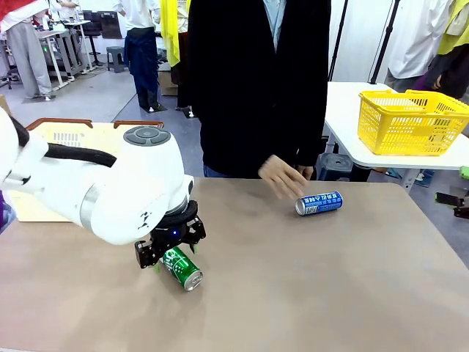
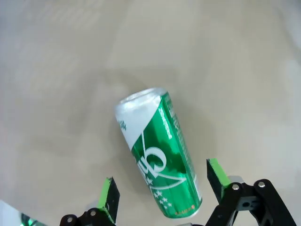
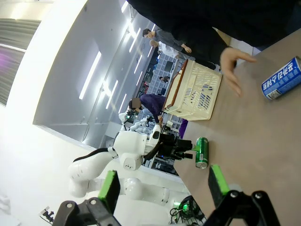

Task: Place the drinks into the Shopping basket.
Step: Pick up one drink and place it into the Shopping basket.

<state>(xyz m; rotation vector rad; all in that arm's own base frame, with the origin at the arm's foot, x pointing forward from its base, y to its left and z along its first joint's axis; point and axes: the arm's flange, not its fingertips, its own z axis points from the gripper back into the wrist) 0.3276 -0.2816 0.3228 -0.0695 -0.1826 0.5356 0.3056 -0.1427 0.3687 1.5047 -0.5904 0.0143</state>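
The robot's left hand (image 1: 174, 258) hangs low at the lower left of the front frame. Its fingers are spread wide on either side of the green can (image 1: 183, 269), which lies on its side on the tan surface (image 1: 293, 301). From the wrist camera there looks to be a gap at each pad, so it is astride the can, not gripping it. The right hand (image 3: 163, 186) is spread as well, with nothing between its pads. Farther back, right of centre, the blue can (image 1: 319, 203) lies on its side, the person's hand (image 1: 282, 178) just beside it. The Shopping basket (image 1: 58, 120) stands at the upper left, well apart from both cans.
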